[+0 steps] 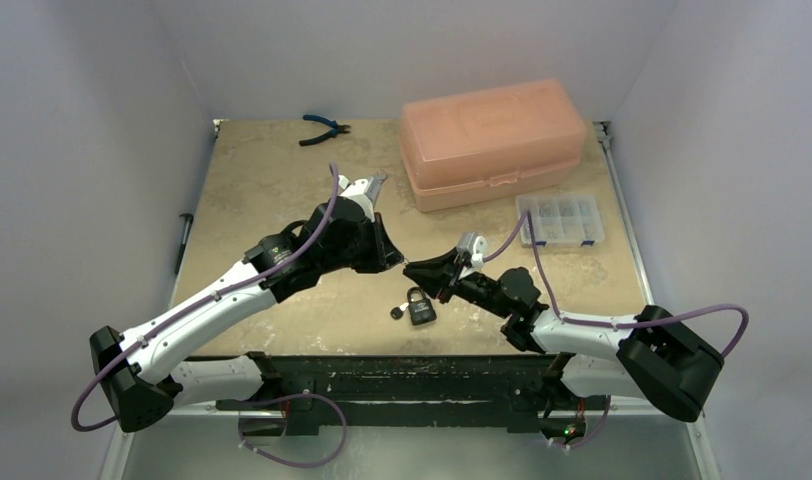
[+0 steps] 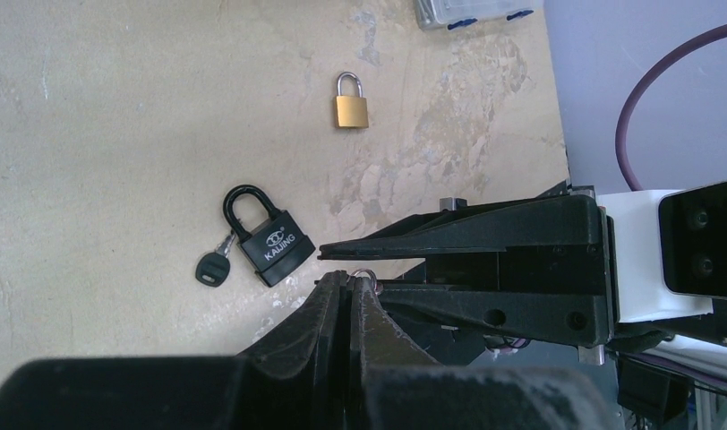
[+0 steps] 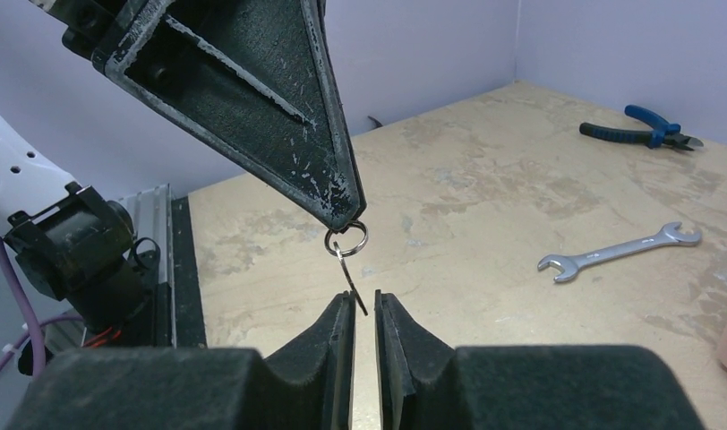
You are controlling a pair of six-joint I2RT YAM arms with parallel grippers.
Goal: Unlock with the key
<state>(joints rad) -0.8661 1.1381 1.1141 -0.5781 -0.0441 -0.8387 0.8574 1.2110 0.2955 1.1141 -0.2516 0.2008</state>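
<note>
My left gripper (image 1: 394, 262) is shut on a small key ring (image 3: 346, 240), and a thin key (image 3: 354, 285) hangs from the ring. In the left wrist view the ring (image 2: 364, 274) peeps out at the shut fingertips (image 2: 340, 285). My right gripper (image 3: 363, 305) faces it tip to tip, with its jaws a narrow gap apart. The key's lower end hangs between the tips, close to the left pad, and is not clamped. A black padlock (image 2: 266, 237) with its own black-headed key (image 2: 211, 267) lies on the table below both grippers (image 1: 419, 307). A brass padlock (image 2: 350, 103) lies farther right.
An orange plastic case (image 1: 494, 140) and a clear parts organiser (image 1: 560, 220) stand at the back right. Blue-handled pliers (image 1: 322, 128) lie at the back edge. A wrench (image 3: 620, 251) lies on the table beyond the grippers.
</note>
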